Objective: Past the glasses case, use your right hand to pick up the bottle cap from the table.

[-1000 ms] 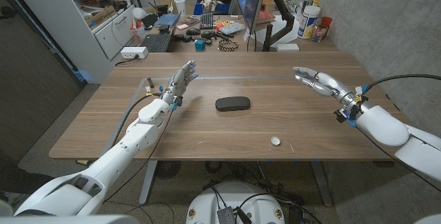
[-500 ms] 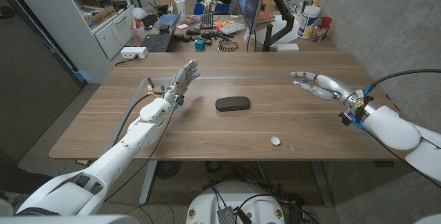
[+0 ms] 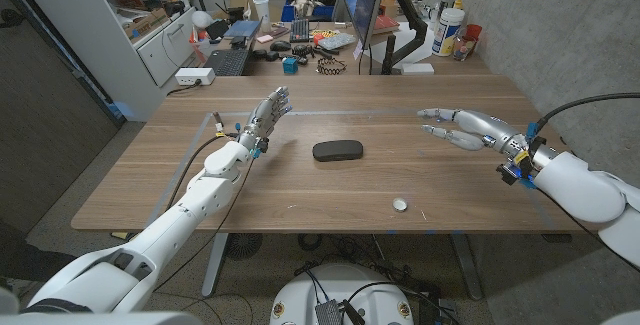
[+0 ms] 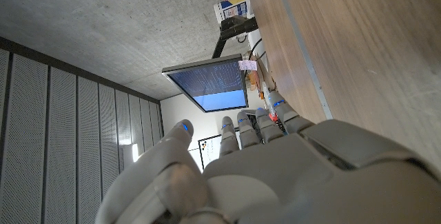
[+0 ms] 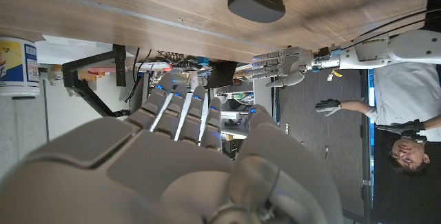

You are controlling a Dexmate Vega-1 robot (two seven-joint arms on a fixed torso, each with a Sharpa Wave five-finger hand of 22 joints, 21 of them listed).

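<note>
On the wooden table (image 3: pixel 300 180) the small white bottle cap (image 3: pixel 400 204) lies near the front edge, at about 5 o'clock from the dark glasses case (image 3: pixel 337 151), which sits near the table's middle; the two are well apart. The right hand (image 3: pixel 468 127) hovers over the right part of the table at about 3 o'clock from the case, its fingers spread apart and reaching toward the table's middle, holding nothing. The cap lies at about 7 o'clock from this hand, clear of it. The left hand (image 3: pixel 262 120) is raised at about 10 o'clock from the case, fingers straight and apart, also empty.

In the right wrist view the right hand's fingers (image 5: pixel 180 110) extend side by side, with the glasses case (image 5: pixel 255 3) on the wood beyond them and the left hand (image 5: pixel 282 64) across the table; a person (image 5: pixel 393 114) stands behind. The left wrist view shows the left hand (image 4: pixel 275 169) with fingers extended beside the table (image 4: pixel 358 45), facing a monitor (image 4: pixel 210 83)
</note>
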